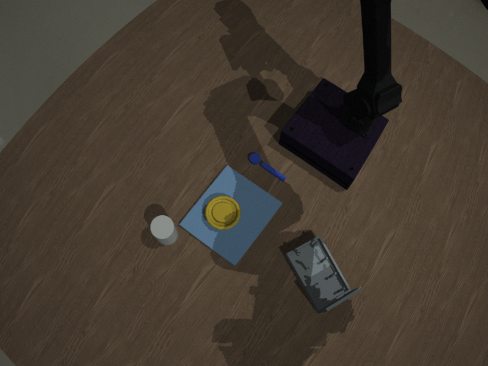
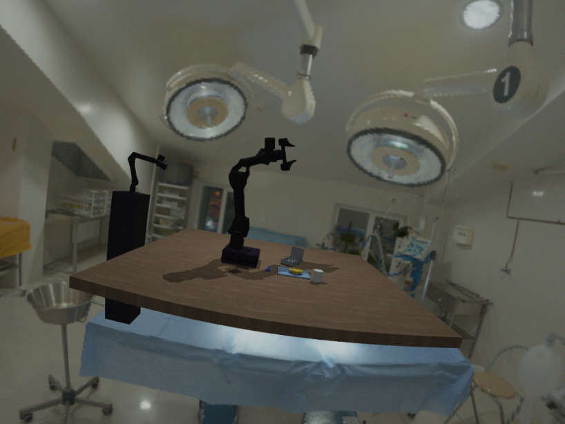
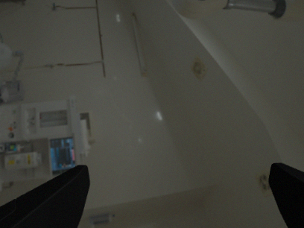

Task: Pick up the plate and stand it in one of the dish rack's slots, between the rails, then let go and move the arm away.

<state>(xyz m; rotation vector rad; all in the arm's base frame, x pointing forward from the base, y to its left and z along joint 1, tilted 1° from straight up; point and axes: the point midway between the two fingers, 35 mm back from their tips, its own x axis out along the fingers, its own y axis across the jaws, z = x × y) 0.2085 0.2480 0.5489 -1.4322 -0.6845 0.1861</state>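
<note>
I see the yellow plate (image 1: 222,212) (image 2: 295,271) lying flat on the blue square mat (image 1: 252,232) (image 2: 281,273), left of its centre in the top view. From the plate, that view puts the white cylinder (image 1: 163,229) (image 2: 317,275) at eight o'clock, just off the mat, and the blue spoon-like piece (image 1: 272,171) (image 2: 268,268) at one to two o'clock. The grey dish rack (image 1: 301,278) (image 2: 291,261) stands at four o'clock; its pegs look small from here, so I can't count slots fairly. My gripper (image 2: 288,155) (image 3: 179,173) is raised well above the wooden table (image 1: 118,157) (image 2: 255,305), fingers spread wide, nothing between them.
</note>
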